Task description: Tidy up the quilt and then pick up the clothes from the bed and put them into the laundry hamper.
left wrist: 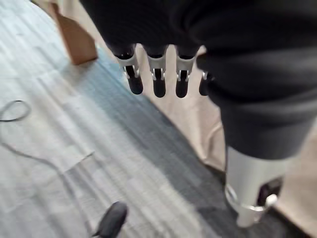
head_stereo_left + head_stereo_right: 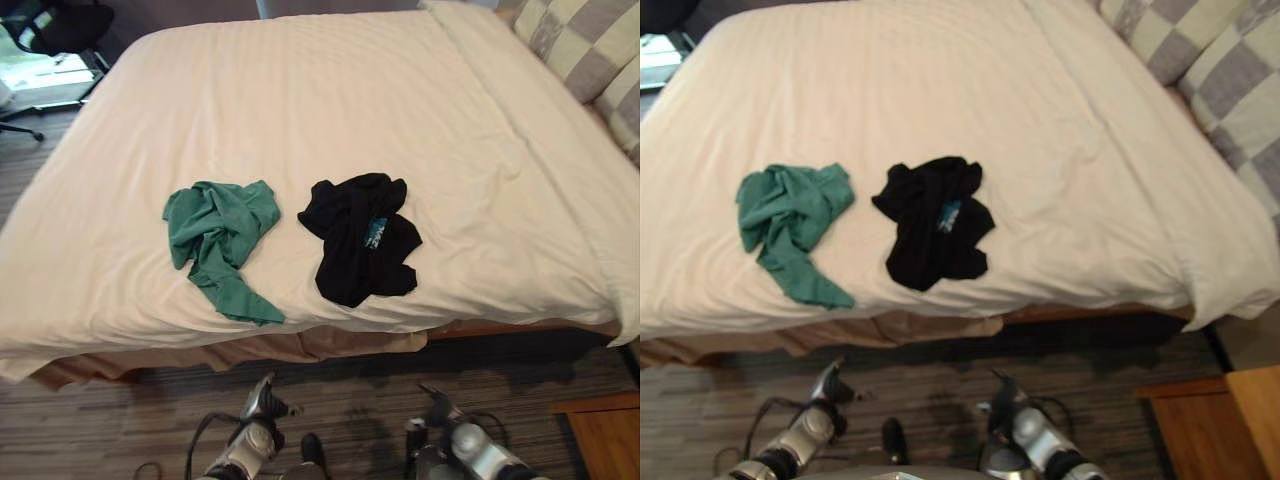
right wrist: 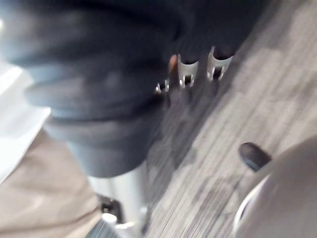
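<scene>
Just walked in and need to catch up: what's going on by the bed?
Nothing is being handled right now. A green garment and a black garment lie crumpled side by side, apart from each other, on the white quilt near the bed's near edge. The quilt is spread fairly flat over the bed. The left hand and the right hand hang low over the floor in front of the bed, fingers straight, holding nothing. Checked pillows sit at the bed's head.

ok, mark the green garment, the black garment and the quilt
green garment [image 2: 215, 235], left eye view, bunched middle
black garment [image 2: 355, 240], left eye view, centre folds
quilt [image 2: 300, 100], left eye view, bare upper part
</scene>
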Robot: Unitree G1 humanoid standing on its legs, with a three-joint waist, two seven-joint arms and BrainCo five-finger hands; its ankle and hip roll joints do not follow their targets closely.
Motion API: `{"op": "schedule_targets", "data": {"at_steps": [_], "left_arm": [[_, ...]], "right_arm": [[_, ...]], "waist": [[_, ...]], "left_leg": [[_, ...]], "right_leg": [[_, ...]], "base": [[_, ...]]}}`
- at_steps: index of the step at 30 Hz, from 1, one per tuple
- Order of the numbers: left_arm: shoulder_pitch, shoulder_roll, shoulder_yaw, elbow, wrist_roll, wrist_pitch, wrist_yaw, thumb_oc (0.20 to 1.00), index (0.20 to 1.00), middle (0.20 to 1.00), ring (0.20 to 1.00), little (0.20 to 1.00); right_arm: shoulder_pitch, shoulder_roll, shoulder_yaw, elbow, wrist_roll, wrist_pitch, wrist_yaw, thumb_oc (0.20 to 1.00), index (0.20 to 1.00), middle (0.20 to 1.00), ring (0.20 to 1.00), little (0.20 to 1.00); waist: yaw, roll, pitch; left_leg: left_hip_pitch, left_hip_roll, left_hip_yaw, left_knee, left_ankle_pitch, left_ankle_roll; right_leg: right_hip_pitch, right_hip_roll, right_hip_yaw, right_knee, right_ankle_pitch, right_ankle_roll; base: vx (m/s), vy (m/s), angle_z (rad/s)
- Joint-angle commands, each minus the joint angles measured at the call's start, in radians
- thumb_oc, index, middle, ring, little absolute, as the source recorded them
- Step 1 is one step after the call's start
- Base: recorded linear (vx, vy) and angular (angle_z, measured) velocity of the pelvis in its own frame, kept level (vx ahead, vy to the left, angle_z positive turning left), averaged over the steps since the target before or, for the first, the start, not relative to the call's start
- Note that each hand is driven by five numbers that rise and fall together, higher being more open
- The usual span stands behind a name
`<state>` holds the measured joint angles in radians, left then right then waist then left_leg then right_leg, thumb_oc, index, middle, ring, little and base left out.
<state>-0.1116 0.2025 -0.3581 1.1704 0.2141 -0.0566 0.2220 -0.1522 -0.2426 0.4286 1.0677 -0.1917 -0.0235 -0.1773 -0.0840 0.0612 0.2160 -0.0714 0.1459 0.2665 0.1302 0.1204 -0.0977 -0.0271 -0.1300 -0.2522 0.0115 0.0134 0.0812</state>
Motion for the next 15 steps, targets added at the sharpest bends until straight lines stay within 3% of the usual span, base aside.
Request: {"op": "schedule_targets", "data": {"at_steps": [1, 2, 3, 5, 7, 9, 11, 15], "left_arm": [[-0.073, 0.022, 0.005, -0.020, -0.035, -0.005, 0.027, 1.000, 1.000, 1.000, 1.000, 1.000], [-0.072, 0.018, 0.018, -0.008, -0.039, -0.003, 0.031, 1.000, 1.000, 1.000, 1.000, 1.000], [-0.065, 0.017, 0.021, 0.000, -0.037, -0.001, 0.028, 1.000, 1.000, 1.000, 1.000, 1.000], [-0.047, 0.023, 0.019, 0.002, -0.021, 0.003, 0.027, 1.000, 1.000, 1.000, 1.000, 1.000], [-0.036, 0.025, 0.019, 0.011, -0.024, 0.003, 0.020, 1.000, 1.000, 1.000, 1.000, 1.000], [-0.046, 0.023, 0.026, -0.003, -0.055, 0.010, 0.030, 1.000, 1.000, 1.000, 1.000, 1.000], [-0.042, 0.025, 0.037, -0.005, -0.067, 0.011, 0.033, 1.000, 1.000, 1.000, 1.000, 1.000], [0.010, 0.077, 0.186, 0.098, -0.144, 0.042, 0.051, 1.000, 1.000, 1.000, 1.000, 1.000]], "right_arm": [[-0.049, 0.011, 0.011, 0.016, 0.032, 0.008, -0.045, 1.000, 1.000, 1.000, 1.000, 1.000], [-0.048, 0.011, 0.000, 0.035, 0.029, 0.011, -0.050, 1.000, 1.000, 1.000, 1.000, 1.000], [-0.045, 0.011, -0.003, 0.044, 0.025, 0.011, -0.048, 1.000, 1.000, 1.000, 1.000, 1.000], [-0.019, -0.005, -0.020, 0.045, 0.029, 0.013, -0.051, 1.000, 1.000, 1.000, 1.000, 1.000], [0.001, 0.007, -0.035, 0.037, 0.051, 0.007, -0.041, 1.000, 1.000, 1.000, 1.000, 1.000], [0.014, 0.010, -0.059, 0.053, 0.062, 0.013, -0.048, 1.000, 1.000, 1.000, 1.000, 1.000], [0.023, 0.009, -0.069, 0.054, 0.071, 0.015, -0.047, 1.000, 1.000, 1.000, 1.000, 1.000], [0.042, -0.017, -0.207, 0.135, 0.143, 0.028, -0.068, 1.000, 1.000, 1.000, 1.000, 1.000]], "waist": [[-0.017, -0.081, 0.065], [-0.026, -0.075, 0.055], [-0.029, -0.068, 0.046], [-0.040, -0.052, 0.020], [-0.060, -0.030, -0.004], [-0.077, -0.023, -0.020], [-0.076, -0.022, -0.031], [-0.062, -0.050, -0.069]], "left_leg": [[-0.091, -0.050, -0.005, 0.275, -0.145, -0.098], [-0.063, 0.005, 0.015, 0.213, -0.167, -0.086], [-0.022, 0.031, 0.041, 0.143, -0.173, -0.072], [0.053, 0.091, 0.081, -0.053, -0.125, -0.050], [0.139, 0.102, 0.072, -0.186, -0.102, -0.037], [0.148, 0.107, 0.084, -0.211, -0.070, -0.059], [0.159, 0.101, 0.081, -0.217, -0.073, -0.057], [0.188, 0.083, 0.074, -0.217, -0.110, -0.062]], "right_leg": [[0.050, 0.004, 0.033, -0.094, -0.084, -0.023], [0.058, -0.008, 0.024, -0.097, -0.087, -0.008], [0.060, -0.014, 0.023, -0.097, -0.086, 0.001], [0.053, -0.029, 0.024, -0.089, -0.079, 0.017], [0.042, -0.022, 0.027, -0.068, -0.088, 0.022], [0.043, -0.034, 0.021, -0.066, -0.076, 0.029], [0.049, -0.040, 0.021, -0.067, -0.070, 0.032], [0.076, -0.065, 0.017, -0.079, -0.039, 0.055]], "base": [[0.03, 0.055, 0.08], [0.08, 0.120, 0.03], [0.15, 0.220, 0.00], [0.13, 0.256, -0.11], [0.10, 0.259, -0.04], [0.07, 0.221, 0.02], [0.11, 0.143, 0.12], [0.11, 0.080, 0.17]]}}
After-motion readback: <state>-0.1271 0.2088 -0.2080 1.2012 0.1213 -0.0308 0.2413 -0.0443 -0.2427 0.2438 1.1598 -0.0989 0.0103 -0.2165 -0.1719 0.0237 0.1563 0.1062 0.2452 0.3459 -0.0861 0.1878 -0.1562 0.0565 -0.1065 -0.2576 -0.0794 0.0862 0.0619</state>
